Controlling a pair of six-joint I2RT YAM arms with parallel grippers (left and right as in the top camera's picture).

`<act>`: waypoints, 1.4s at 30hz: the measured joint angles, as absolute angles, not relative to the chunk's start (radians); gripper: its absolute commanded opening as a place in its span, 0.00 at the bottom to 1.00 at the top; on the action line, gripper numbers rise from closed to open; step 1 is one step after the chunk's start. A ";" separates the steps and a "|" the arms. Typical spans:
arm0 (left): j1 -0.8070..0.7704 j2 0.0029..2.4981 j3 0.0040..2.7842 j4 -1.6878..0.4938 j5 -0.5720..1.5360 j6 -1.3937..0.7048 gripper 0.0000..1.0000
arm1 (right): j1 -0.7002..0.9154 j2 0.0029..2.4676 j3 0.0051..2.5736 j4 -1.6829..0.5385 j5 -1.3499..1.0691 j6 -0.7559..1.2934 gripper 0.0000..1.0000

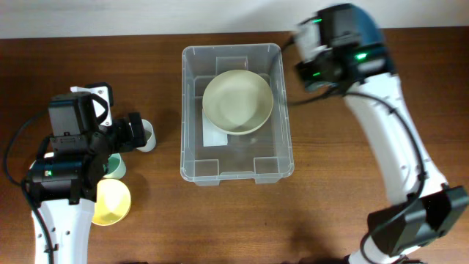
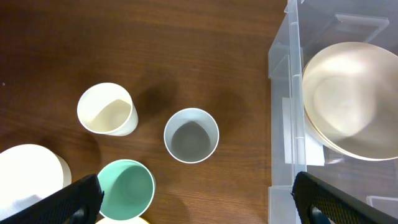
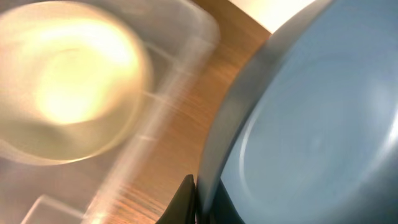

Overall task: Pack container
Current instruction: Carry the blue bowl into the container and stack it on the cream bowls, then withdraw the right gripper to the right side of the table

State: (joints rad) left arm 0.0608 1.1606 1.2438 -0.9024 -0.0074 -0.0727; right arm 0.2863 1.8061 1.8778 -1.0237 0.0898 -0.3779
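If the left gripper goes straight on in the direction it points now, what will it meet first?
Most likely the small pale grey round plastic cup, which stands upright just ahead of the open left gripper. Depth is unclear; it may meet the dark wooden table beside the cup instead.

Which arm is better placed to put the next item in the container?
Right: the right gripper holds a blue bowl just beside the container, while the left gripper hangs open and empty above the cups.

Bowl in container; nr end free
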 measured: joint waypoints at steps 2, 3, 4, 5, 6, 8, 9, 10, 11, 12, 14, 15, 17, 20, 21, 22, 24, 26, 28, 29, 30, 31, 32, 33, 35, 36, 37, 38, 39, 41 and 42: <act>0.061 1.161 1.244 -0.902 -0.007 -0.073 0.99 | 0.381 1.806 1.877 -1.025 0.084 -0.466 0.04; 0.061 1.161 1.244 -0.902 -0.007 -0.073 0.99 | 0.422 1.808 1.877 -1.027 0.082 -0.508 0.04; 0.061 1.161 1.244 -0.902 -0.007 -0.073 0.99 | 0.455 1.808 1.877 -1.028 0.079 -0.536 0.04; 0.061 1.161 1.244 -0.902 -0.007 -0.073 0.99 | 0.493 1.808 1.877 -1.026 0.077 -0.572 0.04; 0.061 1.161 1.244 -0.903 -0.007 -0.073 0.99 | 0.532 1.808 1.877 -1.025 0.075 -0.612 0.04; 0.061 1.161 1.244 -0.903 -0.007 -0.073 0.99 | 0.591 1.810 1.877 -1.023 0.069 -0.682 0.04; 0.061 1.161 1.244 -0.903 -0.007 -0.073 0.99 | 0.618 1.812 1.877 -1.024 0.067 -0.714 0.04; 0.061 1.161 1.244 -0.903 -0.007 -0.073 0.99 | 0.640 1.816 1.877 -1.024 0.065 -0.746 0.04; 0.061 1.161 1.244 -0.903 -0.007 -0.073 0.99 | 0.655 1.820 1.877 -1.023 0.064 -0.767 0.04; 0.061 1.161 1.244 -0.904 -0.007 -0.073 0.99 | 0.668 1.828 1.877 -1.024 0.062 -0.791 0.04; 0.061 1.161 1.244 -0.905 -0.007 -0.073 0.99 | 0.677 1.849 1.877 -1.023 0.060 -0.817 0.04; 0.061 1.161 1.244 -0.906 -0.007 -0.073 0.99 | 0.677 1.864 1.877 -1.024 0.059 -0.825 0.04; 0.061 1.161 1.244 -0.907 -0.007 -0.073 0.99 | 0.674 1.893 1.877 -1.031 0.058 -0.836 0.04; 0.061 1.161 1.244 -0.912 -0.007 -0.073 1.00 | 0.669 1.949 1.877 -1.050 0.058 -0.846 0.04; 0.061 1.161 1.244 -0.912 -0.007 -0.073 0.99 | 0.667 1.964 1.877 -1.052 0.058 -0.846 0.04; 0.061 1.161 1.244 -0.913 -0.007 -0.073 0.99 | 0.665 1.984 1.877 -1.056 0.058 -0.849 0.04; 0.061 1.161 1.244 -0.913 -0.007 -0.073 0.99 | 0.664 2.004 1.877 -1.059 0.058 -0.849 0.04; 0.061 1.161 1.244 -0.914 -0.007 -0.073 0.99 | 0.661 2.025 1.877 -1.062 0.058 -0.849 0.06; 0.061 1.161 1.244 -0.914 -0.007 -0.073 0.99 | 0.659 2.032 1.877 -1.061 0.059 -0.846 0.17; 0.061 1.161 1.244 -0.913 -0.007 -0.073 0.99 | 0.657 2.032 1.877 -1.061 0.058 -0.847 0.21; 0.061 1.161 1.244 -0.914 -0.007 -0.073 0.99 | 0.656 2.032 1.877 -1.061 0.059 -0.849 0.23; 0.061 1.161 1.244 -0.914 -0.007 -0.073 0.99 | 0.655 2.032 1.878 -1.061 0.059 -0.850 0.24; 0.061 1.161 1.244 -0.914 -0.007 -0.073 0.99 | 0.654 2.032 1.878 -1.061 0.059 -0.852 0.24; 0.061 1.161 1.244 -0.914 -0.007 -0.073 0.99 | 0.654 2.032 1.877 -1.061 0.059 -0.853 0.24; 0.061 1.161 1.244 -0.914 -0.007 -0.073 0.99 | 0.654 2.032 1.877 -1.061 0.059 -0.852 0.24; 0.061 1.161 1.244 -0.914 -0.007 -0.073 0.99 | 0.654 2.031 1.878 -1.061 0.059 -0.852 0.24; 0.061 1.161 1.244 -0.914 -0.007 -0.073 0.99 | 0.654 2.030 1.877 -1.061 0.059 -0.849 0.25; 0.061 1.161 1.244 -0.914 -0.007 -0.073 0.99 | 0.654 2.027 1.878 -1.061 0.059 -0.839 0.25; 0.061 1.161 1.244 -0.914 -0.007 -0.073 0.99 | 0.653 2.020 1.878 -1.061 0.062 -0.832 0.25; 0.061 1.161 1.244 -0.915 -0.007 -0.073 0.99 | 0.648 1.997 1.885 -1.052 0.079 -0.788 0.27; 0.061 1.161 1.244 -0.916 -0.007 -0.073 0.99 | 0.639 1.977 1.899 -1.040 0.097 -0.747 0.29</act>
State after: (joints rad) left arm 0.0608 1.1606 1.2438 -0.9157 -0.0074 -0.0727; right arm 0.6392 1.9774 1.8988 -1.0405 0.0967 -0.7471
